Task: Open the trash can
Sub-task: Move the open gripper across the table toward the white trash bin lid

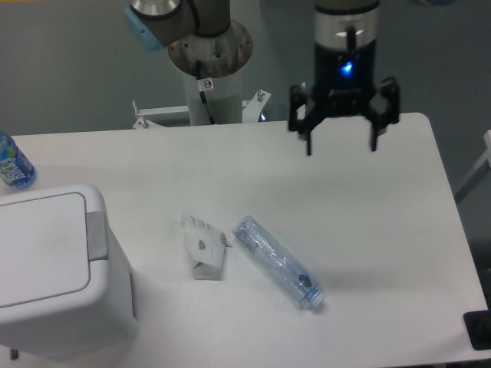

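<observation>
The gripper (341, 146) hangs above the far-right part of the table (368, 222), fingers pointing down & spread wide apart, nothing between them. A blue light glows on its body. It's well apart from the bin (57, 272), which sits at the near-left corner of the table, partly cut off by the frame edge. The bin's lid (38, 249) lies flat & closed; grey latch (96, 234) on the rim at the lid's right side, facing the table's middle.

Mid-table, just right of the bin, lies a crumpled white carton (203, 247) w/ small dark print. Just beside it, to the right, a clear plastic bottle (276, 262) lies on its side, diagonal, cap end toward the near-right. Can't tell if carton & bottle touch; they're v. close. At the far-left edge a blue-labelled bottle (11, 162) stands upright, half out of view, behind the bin.

The arm's base column (209, 73) rises behind the table's far edge, left of the gripper.
</observation>
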